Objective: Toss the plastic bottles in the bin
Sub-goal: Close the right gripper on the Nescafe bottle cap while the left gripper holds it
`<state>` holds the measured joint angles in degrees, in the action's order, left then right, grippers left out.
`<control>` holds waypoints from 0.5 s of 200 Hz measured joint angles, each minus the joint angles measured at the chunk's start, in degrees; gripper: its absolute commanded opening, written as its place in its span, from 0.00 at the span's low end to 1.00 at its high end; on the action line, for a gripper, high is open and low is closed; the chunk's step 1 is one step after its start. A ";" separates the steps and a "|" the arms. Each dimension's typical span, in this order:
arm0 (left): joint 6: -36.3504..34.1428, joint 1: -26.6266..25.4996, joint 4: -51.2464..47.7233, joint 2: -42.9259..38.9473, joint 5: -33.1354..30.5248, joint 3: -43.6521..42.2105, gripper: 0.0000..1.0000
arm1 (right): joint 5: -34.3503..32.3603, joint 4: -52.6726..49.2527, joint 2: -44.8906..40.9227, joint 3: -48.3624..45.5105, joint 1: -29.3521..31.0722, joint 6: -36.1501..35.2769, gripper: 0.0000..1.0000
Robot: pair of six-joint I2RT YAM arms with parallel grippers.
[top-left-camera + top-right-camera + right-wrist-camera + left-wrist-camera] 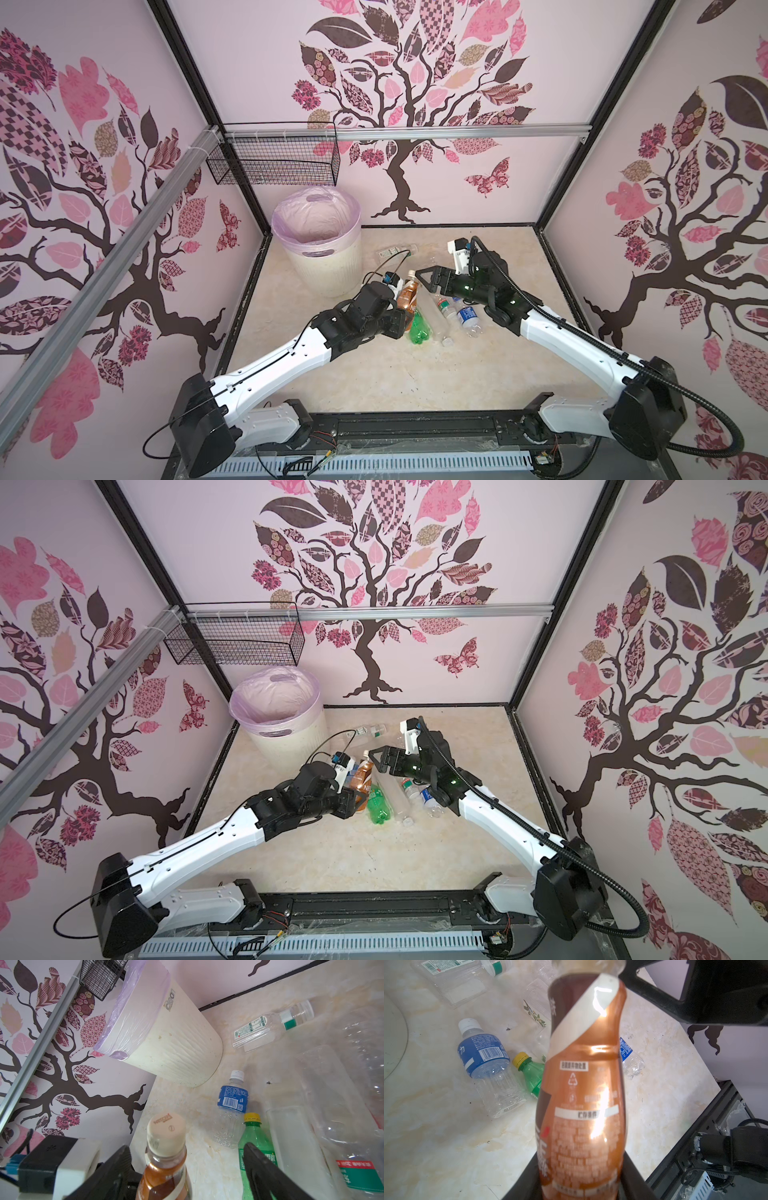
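Note:
My left gripper (580, 1180) is shut on the lower body of a brown-wrapped bottle (583, 1088) with a cream cap (166, 1132). It shows mid-table in both top views (407, 296) (362, 776). My right gripper (187, 1157) (420, 276) is open, its fingers wide on either side of that bottle's neck without touching it. A green bottle (419, 330) (256, 1142), a blue-labelled bottle (488, 1064) (231, 1101) and several clear ones (444, 316) lie on the table. The cream ribbed bin (322, 266) (172, 1049) with a lilac bag stands at the back left.
A black wire basket (274, 162) hangs on the rail above the bin. A clear bottle with a green-and-white label (392, 251) (268, 1026) lies beside the bin. The enclosure walls close in the marble table (374, 374) on three sides.

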<state>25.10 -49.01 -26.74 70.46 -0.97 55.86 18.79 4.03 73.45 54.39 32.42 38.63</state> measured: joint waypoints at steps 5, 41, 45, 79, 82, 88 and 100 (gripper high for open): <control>-0.07 -0.17 0.22 0.48 -0.07 0.02 0.37 | 0.24 0.24 0.15 0.00 0.00 0.07 0.82; -0.17 -1.22 0.79 3.02 -0.50 0.02 0.37 | 1.73 2.21 1.16 0.00 0.00 1.16 0.73; -0.17 -1.31 0.87 3.08 -0.61 0.02 0.37 | 1.95 2.45 1.31 0.00 0.00 1.18 0.72; -0.26 -1.51 1.79 3.10 -1.79 0.07 0.37 | 3.19 5.05 2.45 -0.57 0.00 2.67 0.65; -0.26 -1.51 1.88 3.10 -1.81 0.07 0.37 | 3.28 5.27 2.58 -0.68 0.00 2.82 0.65; -0.26 -1.51 2.10 3.10 -1.88 0.07 0.37 | 3.48 5.60 2.89 -0.85 0.00 3.10 0.63; -0.26 -1.51 2.47 3.10 -1.92 0.07 0.37 | 3.80 6.16 3.54 -1.11 0.00 3.61 0.60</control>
<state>24.84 -50.52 -24.27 73.56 -2.90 55.92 22.59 10.20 76.99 53.28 32.42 42.24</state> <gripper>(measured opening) 0.438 0.624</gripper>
